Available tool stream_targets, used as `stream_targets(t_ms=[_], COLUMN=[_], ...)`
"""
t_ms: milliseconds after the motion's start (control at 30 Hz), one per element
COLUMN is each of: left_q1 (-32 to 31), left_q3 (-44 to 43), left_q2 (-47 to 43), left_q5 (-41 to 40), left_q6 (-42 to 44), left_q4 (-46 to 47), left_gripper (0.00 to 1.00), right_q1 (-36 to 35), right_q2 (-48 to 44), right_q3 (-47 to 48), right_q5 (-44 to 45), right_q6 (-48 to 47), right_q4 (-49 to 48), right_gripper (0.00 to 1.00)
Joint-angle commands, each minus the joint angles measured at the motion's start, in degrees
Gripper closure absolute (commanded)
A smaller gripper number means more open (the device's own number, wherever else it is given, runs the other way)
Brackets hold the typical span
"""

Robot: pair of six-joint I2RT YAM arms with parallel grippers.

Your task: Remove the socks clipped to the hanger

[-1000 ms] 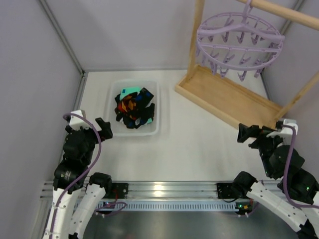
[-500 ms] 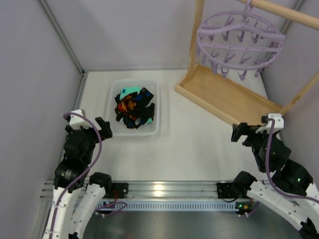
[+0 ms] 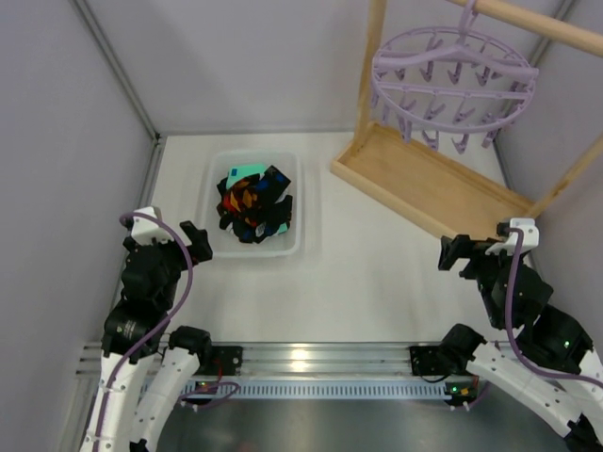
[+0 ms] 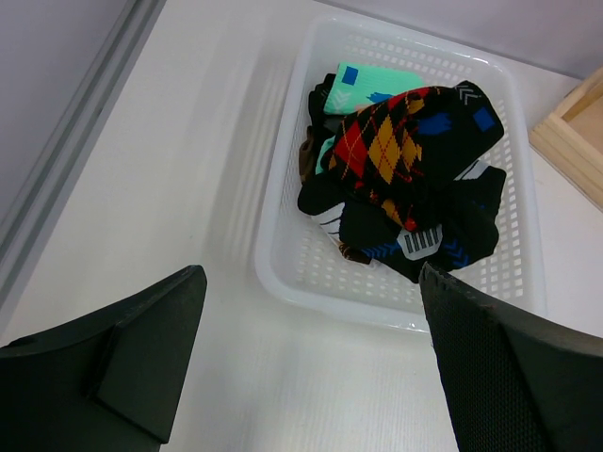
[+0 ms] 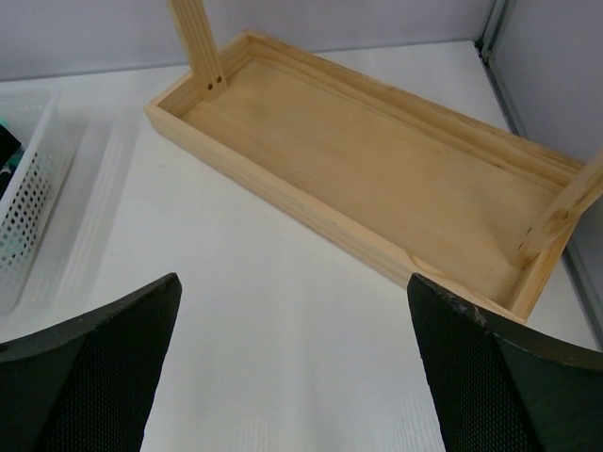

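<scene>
Socks (image 4: 405, 151) piled within basket (image 4: 276, 202) rim — left gripper (image 4: 311, 282), right gripper (image 5: 293, 282) gape empty over open table (image 3: 377, 273).

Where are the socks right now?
In the top view, the socks lie piled in the white basket left of centre, just ahead of the left gripper; none hang on the hanger.

A white perforated basket (image 3: 254, 251) sits on the white table (image 3: 377, 282), well apart from the wooden tray-based frame (image 3: 424, 184).
</scene>
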State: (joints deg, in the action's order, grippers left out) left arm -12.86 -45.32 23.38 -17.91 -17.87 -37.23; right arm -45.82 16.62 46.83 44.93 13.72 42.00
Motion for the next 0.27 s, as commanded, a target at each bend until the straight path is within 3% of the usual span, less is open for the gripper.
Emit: stream_targets(t_ms=[0, 233], left_q1=[-0.15, -0.15], left_q3=[0.14, 0.14], left_q2=[-0.53, -0.52], left_q5=[-0.55, -0.81], left_q6=[-0.33, -0.41], left_q4=[2.96, 2.96], left_gripper=[0.02, 0.02], right_q1=[0.30, 0.30], right_q2=[-0.27, 0.08], right_q3=[-0.16, -0.51], right_q5=[-0.28, -0.98], right_q6=[0.52, 0.35], right_q4=[-0.34, -0.78], right_gripper=[0.01, 0.00])
